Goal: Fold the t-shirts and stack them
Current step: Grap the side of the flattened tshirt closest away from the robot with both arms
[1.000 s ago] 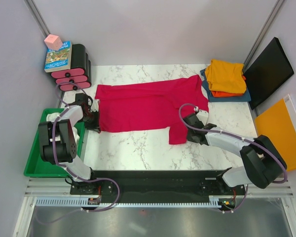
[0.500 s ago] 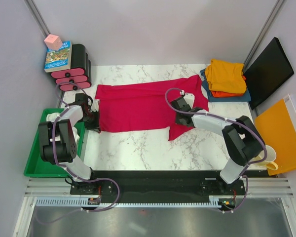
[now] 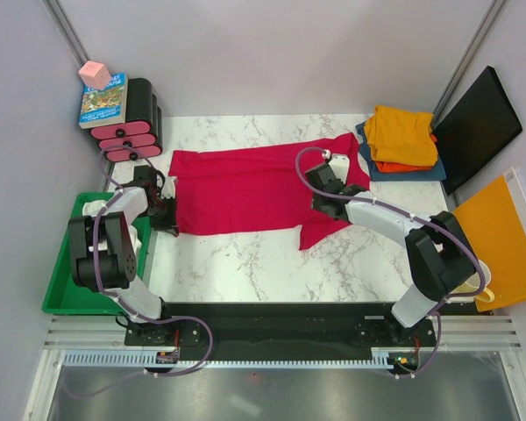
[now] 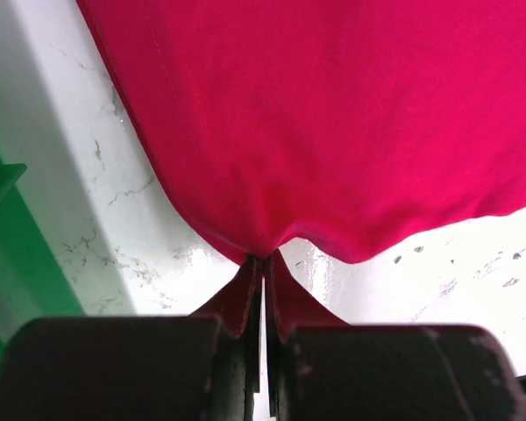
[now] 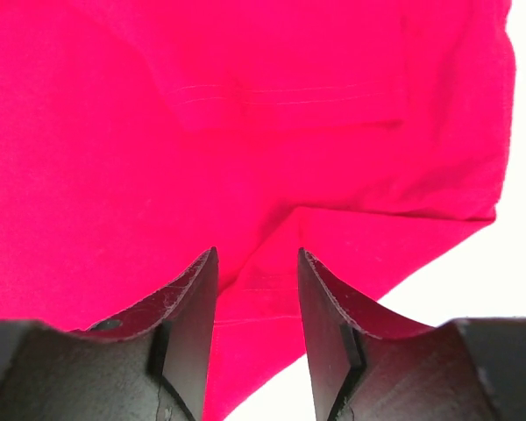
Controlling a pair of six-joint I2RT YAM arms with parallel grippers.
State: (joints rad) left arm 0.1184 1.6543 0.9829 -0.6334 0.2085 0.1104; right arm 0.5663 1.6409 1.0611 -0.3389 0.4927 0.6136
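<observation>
The crimson-red t-shirt lies spread flat across the marble table. My left gripper is at its near left corner, and in the left wrist view it is shut on a pinch of the red hem. My right gripper is over the shirt's right side by the near sleeve. In the right wrist view it is open, with red cloth below it and nothing held. Folded yellow-orange, orange and blue t-shirts are stacked at the back right. White cloth shows in the green bin.
The pink-and-black cases stand at the back left with a book and a pink cube on top. A green bin sits left of the table. A black panel and a flat orange board are at the right.
My right arm has swung from beside the near sleeve up and left over the shirt body, its gripper opening from nearly shut. The left gripper has stayed pinched on the corner.
</observation>
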